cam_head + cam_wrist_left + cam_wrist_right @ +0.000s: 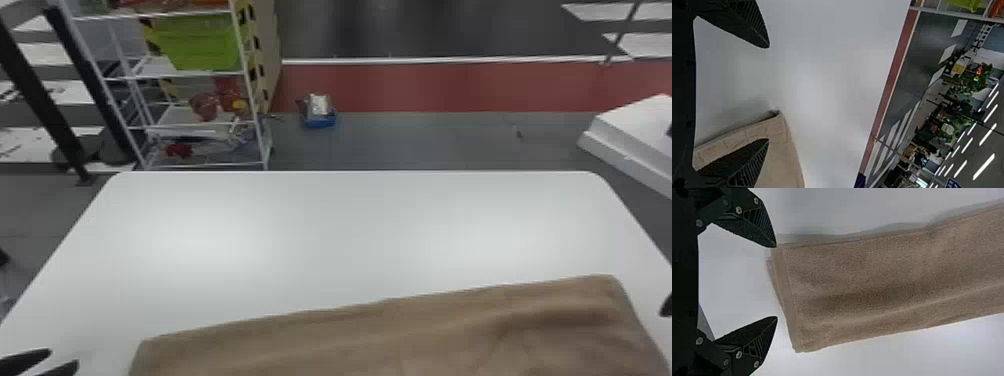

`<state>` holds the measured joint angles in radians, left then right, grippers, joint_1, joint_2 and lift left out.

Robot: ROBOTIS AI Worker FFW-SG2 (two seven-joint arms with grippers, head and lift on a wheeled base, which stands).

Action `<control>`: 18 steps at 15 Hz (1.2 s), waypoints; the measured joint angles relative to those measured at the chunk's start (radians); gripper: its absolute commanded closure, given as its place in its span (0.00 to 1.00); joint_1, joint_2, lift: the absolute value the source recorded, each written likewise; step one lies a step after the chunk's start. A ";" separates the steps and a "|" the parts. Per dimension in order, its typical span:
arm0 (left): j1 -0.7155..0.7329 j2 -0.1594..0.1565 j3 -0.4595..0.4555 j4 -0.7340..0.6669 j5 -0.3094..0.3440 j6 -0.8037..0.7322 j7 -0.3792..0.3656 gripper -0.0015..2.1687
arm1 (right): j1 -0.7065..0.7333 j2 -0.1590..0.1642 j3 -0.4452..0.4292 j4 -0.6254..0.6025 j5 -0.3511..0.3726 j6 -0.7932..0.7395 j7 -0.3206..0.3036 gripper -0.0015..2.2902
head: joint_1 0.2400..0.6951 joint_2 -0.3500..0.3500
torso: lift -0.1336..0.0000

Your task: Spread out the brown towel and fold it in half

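The brown towel (380,340) lies as a long, slightly wrinkled band along the table's near side, its right end farther from me; its lower part is cut off by the head view's bottom edge. Left of it is my left gripper (64,358). In the left wrist view, that gripper (768,94) stands open, one finger over the corner of the towel (779,156). My right gripper (667,306) shows at the head view's right edge. Seen from its wrist, the right gripper (776,282) is open beside the short end of the towel (891,278), where layered edges show, with nothing held.
The white table (340,225) extends beyond the towel to its far edge. Behind it on the left stands a white wire shelf (200,75) with a green bin (200,42). A blue box (319,112) is on the floor, and a white object (635,135) stands at the right.
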<state>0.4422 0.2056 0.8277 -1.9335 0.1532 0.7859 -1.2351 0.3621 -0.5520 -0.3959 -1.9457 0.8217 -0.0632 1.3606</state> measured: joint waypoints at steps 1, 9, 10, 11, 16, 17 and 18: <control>0.001 0.000 0.003 0.001 0.000 0.000 -0.001 0.01 | -0.006 -0.005 0.006 0.015 0.017 -0.005 0.000 0.13 | 1.00 0.51 | 0.07; 0.007 0.000 0.008 0.010 0.000 -0.005 0.002 0.01 | -0.023 -0.021 0.054 0.069 0.089 -0.026 0.000 0.15 | 1.00 0.50 | 0.07; 0.007 0.000 0.008 0.011 0.000 -0.006 0.002 0.01 | -0.032 -0.022 0.061 0.080 0.093 -0.026 0.000 0.18 | 1.00 0.50 | 0.07; 0.007 0.000 0.007 0.011 0.000 -0.007 0.002 0.01 | -0.043 -0.023 0.070 0.092 0.096 -0.025 0.000 0.19 | 1.00 0.50 | 0.07; 0.007 0.000 0.007 0.013 0.000 -0.007 0.002 0.01 | -0.086 -0.023 0.104 0.112 0.065 0.032 0.000 0.26 | 1.00 0.52 | 0.07; 0.007 0.000 0.008 0.014 0.000 -0.007 0.002 0.01 | -0.089 -0.024 0.109 0.112 0.062 0.043 0.000 0.26 | 1.00 0.52 | 0.07; 0.007 0.000 0.008 0.014 0.000 -0.007 0.002 0.01 | -0.091 -0.024 0.114 0.113 0.061 0.051 0.000 0.26 | 1.00 0.52 | 0.07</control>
<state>0.4494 0.2056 0.8355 -1.9195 0.1533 0.7786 -1.2332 0.2712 -0.5762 -0.2814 -1.8331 0.8829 -0.0122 1.3606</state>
